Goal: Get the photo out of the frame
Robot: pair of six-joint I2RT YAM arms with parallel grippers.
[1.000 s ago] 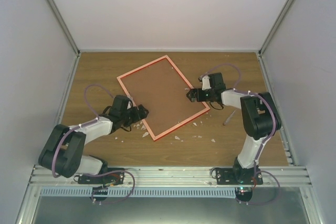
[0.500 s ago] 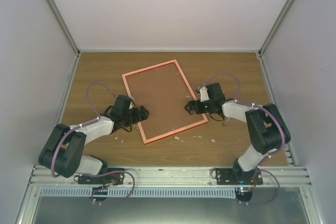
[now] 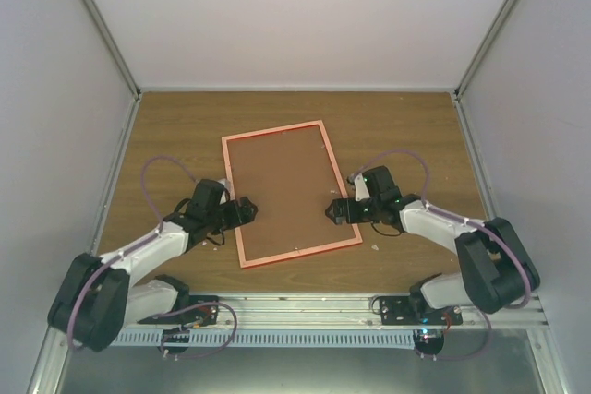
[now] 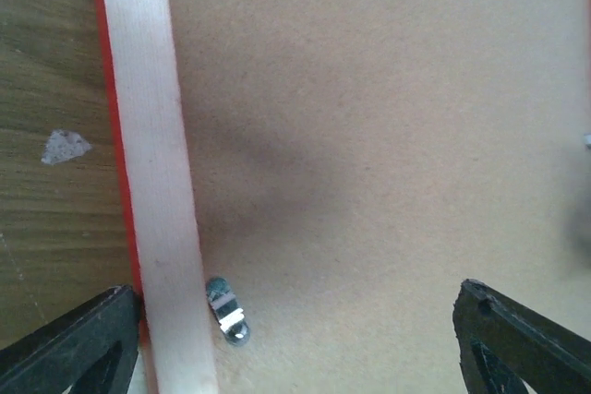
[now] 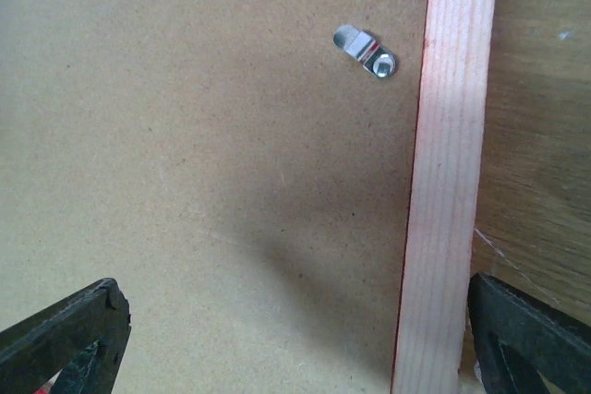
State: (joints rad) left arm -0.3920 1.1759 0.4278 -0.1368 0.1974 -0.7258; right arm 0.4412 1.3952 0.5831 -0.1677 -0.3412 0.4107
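Left gripper [image 3: 246, 210] spread wide astride the frame [image 3: 273, 129] left rail, right gripper [image 3: 334, 210] likewise on the right rail. Frame face down mid-table, photo hidden under backing board [image 3: 286, 191]. Best next: swivel left clip [image 4: 226, 309] and right clip [image 5: 366, 53] off board, no shoving.

1. frame [image 3: 233, 200]: bright red outer edge, pale orange-pink wood-grained back.
2. backing board [image 3: 286, 191]: plain speckled brown.
3. table [image 3: 166, 126]: brown wood grain.
4. clip [image 5: 365, 51]: silver, red stripe.
5. left gripper [image 4: 295, 320] and right gripper [image 5: 295, 320]: black.

A pale scrap [image 4: 65, 145] lies on the table [image 4: 42, 34] near the backing board [image 4: 388, 136].
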